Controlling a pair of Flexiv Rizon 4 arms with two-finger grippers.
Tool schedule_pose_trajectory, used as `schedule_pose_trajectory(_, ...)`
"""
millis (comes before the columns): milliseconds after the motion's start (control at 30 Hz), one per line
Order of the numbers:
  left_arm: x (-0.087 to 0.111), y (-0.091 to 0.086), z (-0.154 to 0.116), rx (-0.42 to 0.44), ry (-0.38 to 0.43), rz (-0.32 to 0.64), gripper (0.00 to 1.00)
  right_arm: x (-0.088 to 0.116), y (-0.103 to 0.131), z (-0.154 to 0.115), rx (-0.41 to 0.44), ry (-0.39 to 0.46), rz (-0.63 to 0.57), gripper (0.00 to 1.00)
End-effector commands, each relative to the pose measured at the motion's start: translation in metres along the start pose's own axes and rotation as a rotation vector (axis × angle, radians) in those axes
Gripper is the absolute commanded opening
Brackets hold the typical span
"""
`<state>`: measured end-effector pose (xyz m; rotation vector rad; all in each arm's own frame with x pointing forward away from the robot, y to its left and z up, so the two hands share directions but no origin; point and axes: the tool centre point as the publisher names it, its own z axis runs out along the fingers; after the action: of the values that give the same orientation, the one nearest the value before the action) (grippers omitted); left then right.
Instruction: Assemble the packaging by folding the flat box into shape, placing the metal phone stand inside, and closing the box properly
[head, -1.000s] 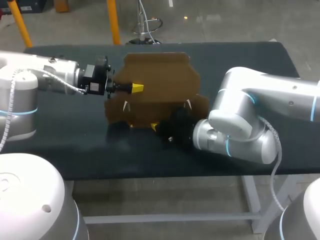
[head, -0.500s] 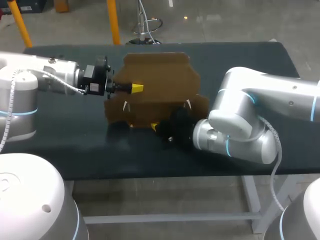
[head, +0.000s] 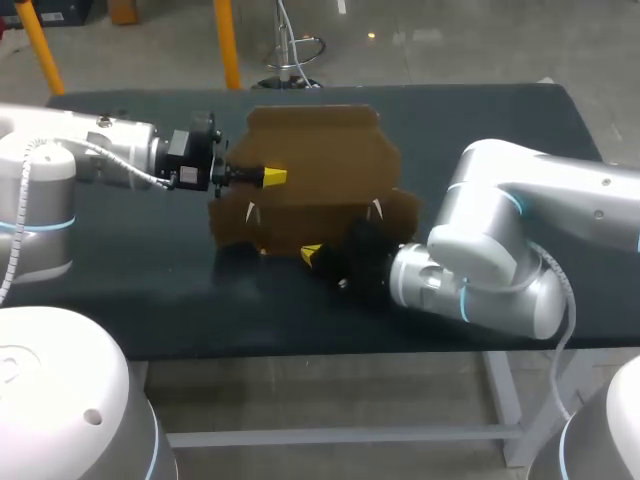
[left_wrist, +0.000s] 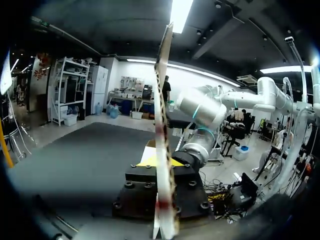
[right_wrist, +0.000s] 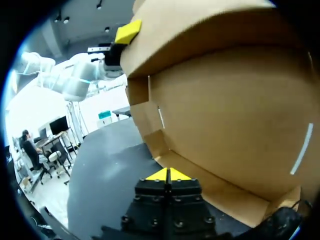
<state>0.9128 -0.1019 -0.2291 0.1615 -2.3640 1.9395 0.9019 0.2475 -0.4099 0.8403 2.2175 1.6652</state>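
Judging from the task, the folding of the box (head: 320, 170) was taken as the step in hand. The box was found half raised on the table (head: 150, 285), with its long axis laid across, from the left gripper (head: 268, 177) toward the side of the right arm. The left gripper was closed on one brown panel (left_wrist: 162, 100): in its wrist view the cardboard was seen edge-on, rising straight up from between the fingers. The right gripper (right_wrist: 168, 175) was pressed together on nothing, its yellow tips touching each other. The front wall (right_wrist: 225, 125) of the box was seen just ahead of these tips and above them, near, but contact could not be told. This wall was therefore judged nearer to the right gripper. The metal phone stand could not be seen.
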Motion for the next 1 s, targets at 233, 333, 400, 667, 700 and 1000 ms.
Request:
schedule_pose_trajectory(233,0.000,0.004,0.001,0.000,0.001,0.000,0.00,0.020,0.002,-0.055,-0.024,-0.003,0.011,0.00)
schedule_pose_trajectory(333,0.000,0.004,0.001,0.000,0.001,0.000,0.00,0.024,0.002,-0.071,-0.026,0.015,0.018,0.00)
schedule_pose_trajectory(400,0.000,0.004,0.001,0.000,0.001,0.000,0.00,0.026,0.002,-0.082,-0.024,0.028,0.021,0.00)
schedule_pose_trajectory(667,0.000,0.004,0.001,0.000,0.001,0.000,0.00,0.034,-0.001,-0.125,-0.016,0.052,0.030,0.00)
schedule_pose_trajectory(700,0.000,0.004,0.001,0.000,0.001,0.000,0.00,0.034,-0.002,-0.130,-0.013,0.052,0.029,0.00)
schedule_pose_trajectory(1000,0.000,0.004,0.001,0.000,0.001,0.000,0.00,0.024,-0.010,-0.174,0.007,0.074,0.043,0.00)
